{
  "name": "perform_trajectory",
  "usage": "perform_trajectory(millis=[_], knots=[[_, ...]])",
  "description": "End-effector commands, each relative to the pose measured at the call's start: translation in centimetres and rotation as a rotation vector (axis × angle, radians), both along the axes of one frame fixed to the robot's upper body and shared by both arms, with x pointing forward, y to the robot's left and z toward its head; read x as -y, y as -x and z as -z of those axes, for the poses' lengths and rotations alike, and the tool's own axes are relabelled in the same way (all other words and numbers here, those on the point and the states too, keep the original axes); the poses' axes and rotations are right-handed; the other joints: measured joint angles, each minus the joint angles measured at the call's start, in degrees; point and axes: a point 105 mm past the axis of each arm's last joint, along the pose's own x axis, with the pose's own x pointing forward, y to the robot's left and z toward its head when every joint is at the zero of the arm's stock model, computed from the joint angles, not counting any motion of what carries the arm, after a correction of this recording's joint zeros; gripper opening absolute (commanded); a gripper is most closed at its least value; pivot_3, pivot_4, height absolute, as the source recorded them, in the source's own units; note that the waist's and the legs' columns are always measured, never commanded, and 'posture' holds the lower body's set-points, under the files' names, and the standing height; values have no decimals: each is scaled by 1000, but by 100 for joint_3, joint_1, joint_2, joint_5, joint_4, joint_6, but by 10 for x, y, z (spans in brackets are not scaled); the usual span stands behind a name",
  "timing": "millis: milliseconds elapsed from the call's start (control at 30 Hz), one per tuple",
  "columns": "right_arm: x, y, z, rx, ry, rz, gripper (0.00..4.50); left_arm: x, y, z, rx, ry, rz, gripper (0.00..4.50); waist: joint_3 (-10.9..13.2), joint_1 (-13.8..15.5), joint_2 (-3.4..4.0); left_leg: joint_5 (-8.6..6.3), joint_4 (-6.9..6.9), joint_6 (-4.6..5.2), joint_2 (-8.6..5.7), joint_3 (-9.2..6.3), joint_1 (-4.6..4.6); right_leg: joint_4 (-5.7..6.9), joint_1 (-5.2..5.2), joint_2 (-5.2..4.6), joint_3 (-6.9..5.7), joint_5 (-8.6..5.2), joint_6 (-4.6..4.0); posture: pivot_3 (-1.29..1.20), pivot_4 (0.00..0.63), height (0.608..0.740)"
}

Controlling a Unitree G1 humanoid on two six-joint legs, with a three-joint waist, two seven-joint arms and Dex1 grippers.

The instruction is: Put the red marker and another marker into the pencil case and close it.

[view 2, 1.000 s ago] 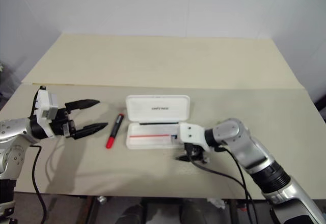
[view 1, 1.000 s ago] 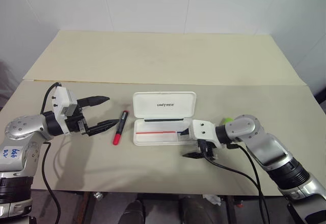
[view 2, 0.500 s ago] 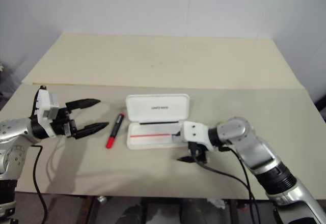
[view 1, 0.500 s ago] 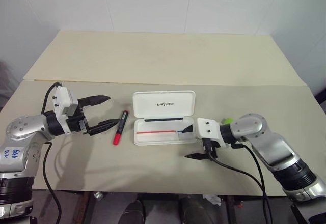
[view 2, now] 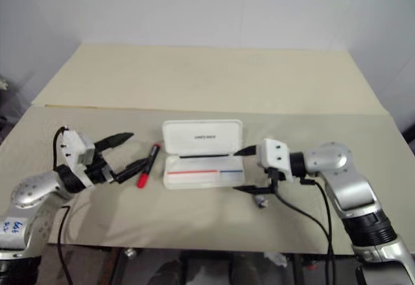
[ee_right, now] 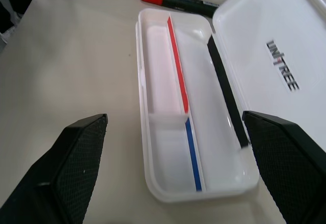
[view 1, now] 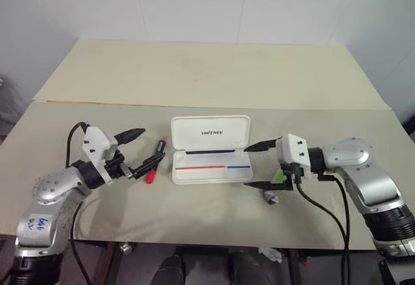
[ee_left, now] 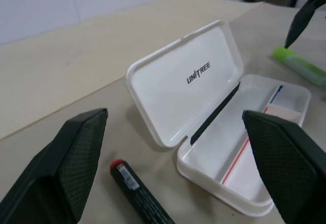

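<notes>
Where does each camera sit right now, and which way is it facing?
Head views: high on the head, looking down at the table, both arms, the open pencil case.
Left wrist view: along the left gripper, open, toward the red marker, the case lid, the green highlighter.
Right wrist view: along the right gripper, open, into the case tray.
Shared: case, red marker.

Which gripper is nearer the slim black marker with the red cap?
Left. The left gripper stands open right beside the red-capped black marker; the right gripper is open across the white plastic pencil case.
</notes>
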Motion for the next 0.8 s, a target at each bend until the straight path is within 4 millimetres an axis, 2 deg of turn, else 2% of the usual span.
perform_trajectory(millis=[33, 100, 300, 500, 800], knots=[[7, -6, -23, 77, -84, -7, 4492, -2, 0, -4, 24, 8, -105, 4500, 0, 9, 0, -1, 5, 1, 0, -1, 2, 0, 5, 1, -1, 2, 0, 0, 150, 740], [8, -11, -32, 99, -145, -3, 4492, -4, -2, 0, 8, 39, -174, 4500, 0, 17, 0, -1, 12, 2, 0, -1, 11, -2, 17, 3, -1, 4, 1, 0, 150, 740], [16, -18, -34, 72, -193, -23, 4492, -1, -10, 23, -123, 107, -303, 4500, 0, 69, 0, -9, 44, 15, -4, -7, 19, -15, 50, 3, -5, 14, 11, 0, 150, 740], [26, -17, -30, 45, -220, -30, 4492, 4, -17, 33, -174, 119, -342, 4500, 0, 74, 1, -11, 45, 19, -9, -6, 17, -24, 53, 0, -4, 17, 15, 0, 150, 740], [41, -20, -22, 49, -208, 43, 4492, 11, -30, 60, -364, 75, -376, 4500, 0, 70, 1, -12, 45, 19, -7, -4, 17, -26, 53, 2, -4, 17, 15, 0, 150, 740]])
